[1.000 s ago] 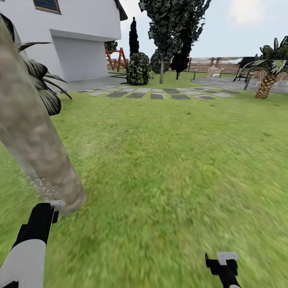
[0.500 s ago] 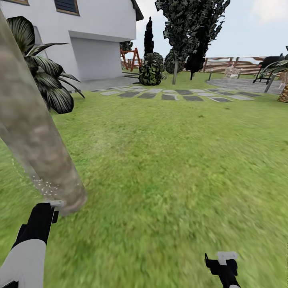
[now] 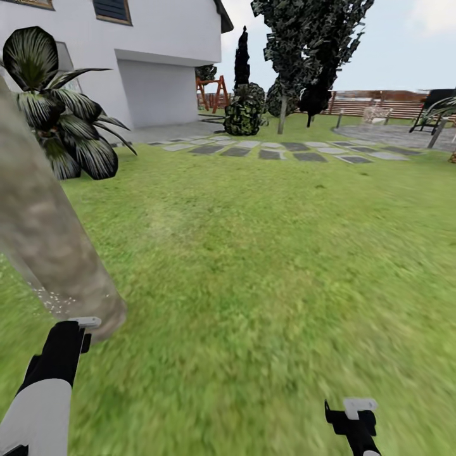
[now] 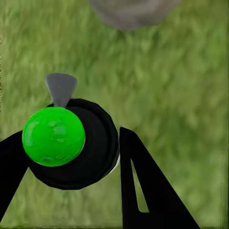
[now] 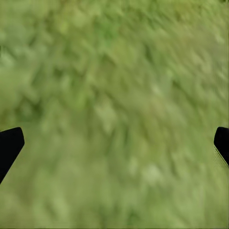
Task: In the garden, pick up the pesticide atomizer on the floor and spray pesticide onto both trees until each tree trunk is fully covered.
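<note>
here the left gripper is clamped on the pesticide atomizer, its nozzle aimed at the tree trunk, where white pesticide specks show near the base. the right gripper hangs wide apart, holding nothing. spraying tree 1 looks underway; next, sweep higher.

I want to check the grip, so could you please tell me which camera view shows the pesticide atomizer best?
The left wrist view: the atomizer is close up, its green top, black body and grey nozzle clear, held between the left gripper's black fingers. The head view gives just a pale bit at the left arm's tip, while the right wrist view looks at grass.
</note>
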